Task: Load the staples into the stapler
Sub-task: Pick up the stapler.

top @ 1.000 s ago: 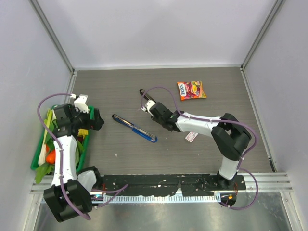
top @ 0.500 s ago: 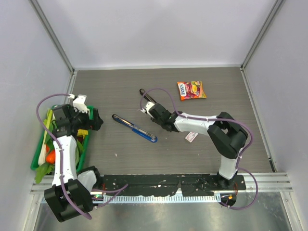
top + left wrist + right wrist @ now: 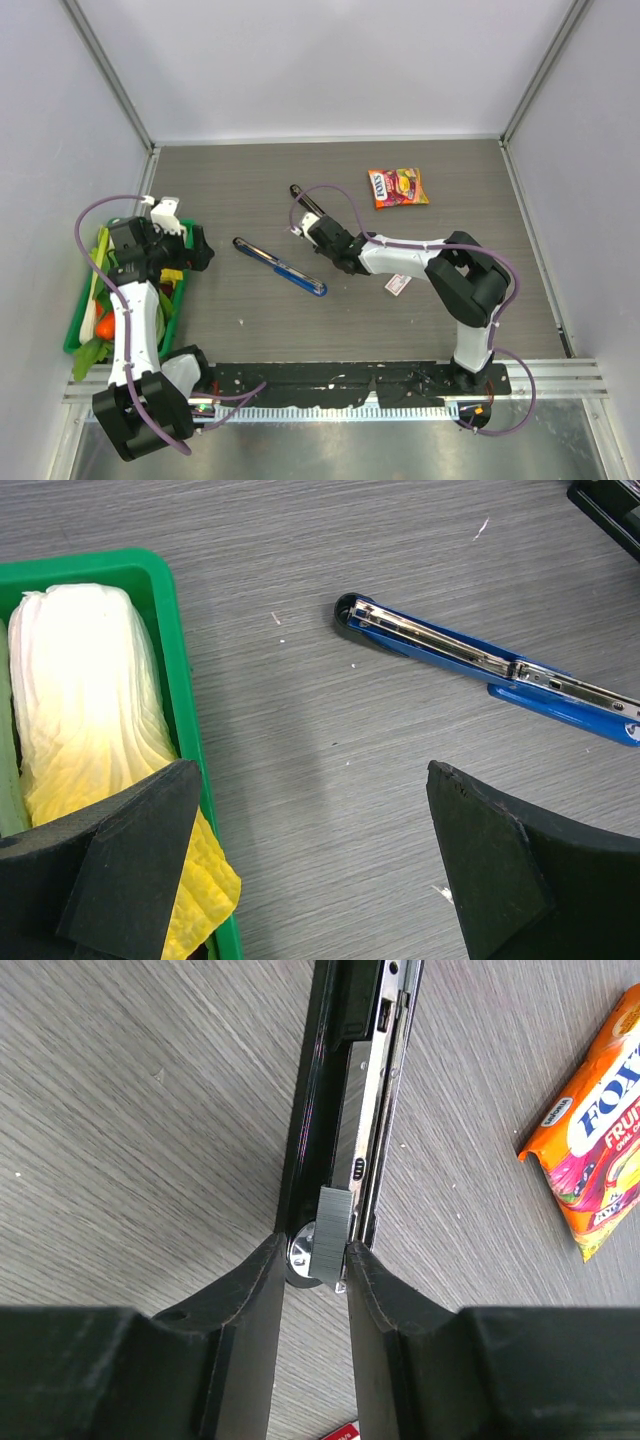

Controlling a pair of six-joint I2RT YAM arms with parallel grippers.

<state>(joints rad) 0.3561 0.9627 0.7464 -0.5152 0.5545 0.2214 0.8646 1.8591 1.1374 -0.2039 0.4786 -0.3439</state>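
Far left, green tray [image 3: 72, 335] at the worktop [image 3: 240, 175] edge, holding vegetables; the left wrist view shows a pale napa cabbage [image 3: 80, 710] lying in it against the near wall. Left hand [image 3: 198, 247] sits just beside the tray's right side, well above bare worktop, fingers [image 3: 130, 880] spread wide, gripping nothing. Next right, a blue stapler [image 3: 280, 266] lies flat on a diagonal, opened out, its silver metal rail [image 3: 440, 645] facing up; well apart from the left hand. Right of that, the stapler [image 3: 303, 203], all black, lies on the worktop near centre, top arm swung open, silver magazine channel [image 3: 375, 1110] exposed. Right hand [image 3: 312, 228] is down at the stapler's near end, fingers [image 3: 245, 1300] drawn close together and closing around the staples [image 3: 333, 1222], a short grey strip over the channel by the hinge rivet; cannot tell if the strip touches the channel. Under the right forearm lies a small white-and-red box [image 3: 398, 284], print too small to read. Farthest right and back, orange snack bag [image 3: 398, 187] lies flat, label reads "FOX'S", with "FRUIT" partly visible in the right wrist view.
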